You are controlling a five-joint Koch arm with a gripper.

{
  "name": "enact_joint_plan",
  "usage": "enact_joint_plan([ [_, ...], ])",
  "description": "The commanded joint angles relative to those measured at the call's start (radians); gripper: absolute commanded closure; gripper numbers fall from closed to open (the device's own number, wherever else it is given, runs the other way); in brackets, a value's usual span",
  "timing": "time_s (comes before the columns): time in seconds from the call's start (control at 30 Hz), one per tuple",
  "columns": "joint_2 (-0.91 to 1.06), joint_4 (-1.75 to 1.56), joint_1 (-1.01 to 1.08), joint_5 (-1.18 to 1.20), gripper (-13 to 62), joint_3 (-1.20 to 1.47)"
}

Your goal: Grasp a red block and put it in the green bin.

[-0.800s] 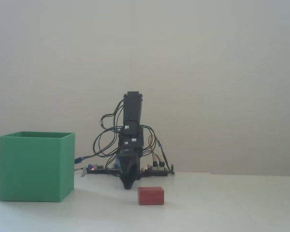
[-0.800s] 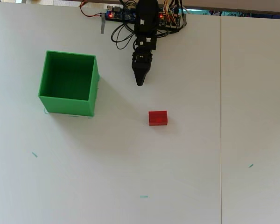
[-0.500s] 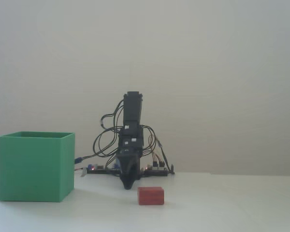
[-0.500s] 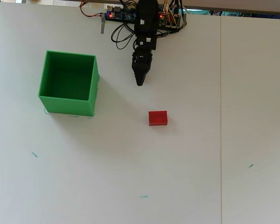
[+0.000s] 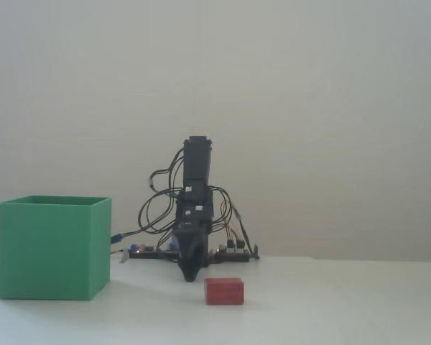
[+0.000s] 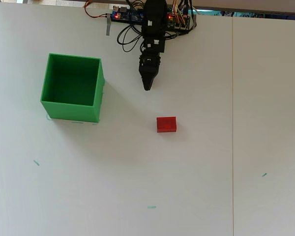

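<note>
Although nothing is yet held, the fixed view suggests why the arm is folded as it is: the gripper (image 5: 189, 275) is hung low over the white table (image 5: 330, 309), close before the base and its circuit boards (image 5: 226, 251), and that posture is judged to be a resting or starting one; the red block (image 5: 224, 291) is seen lying flat on the table in front of the gripper and slightly to its right, apart from it; the green bin (image 5: 54, 248) is stood upright at the left of this view, well apart from both; from this side the jaws are lined up into one dark tip, so their state is not settled here. When the overhead view is taken, the gripper (image 6: 147, 86) is shown narrowed to a single point with no gap to be made out, so the jaws are read as together and on nothing; the tip is aimed down the picture, toward the open table; the red block (image 6: 166, 124) is found below the tip and a little to its right, near but clear of it; the green bin (image 6: 72, 86) is placed to the left of the gripper, its mouth open upward and its inside bare, which is judged to leave it ready for a drop from above; the grasp is judged not yet begun.
</note>
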Motion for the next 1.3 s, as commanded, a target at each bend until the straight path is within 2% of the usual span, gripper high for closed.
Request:
enact_joint_plan([
  [0.0, 0.084, 0.057, -0.009, -0.002, 15.9, 0.06],
  [1.0, 0.084, 0.057, -0.008, -0.002, 15.9, 0.06],
  [1.27, 0.084, 0.057, -0.117, -0.002, 15.9, 0.06],
])
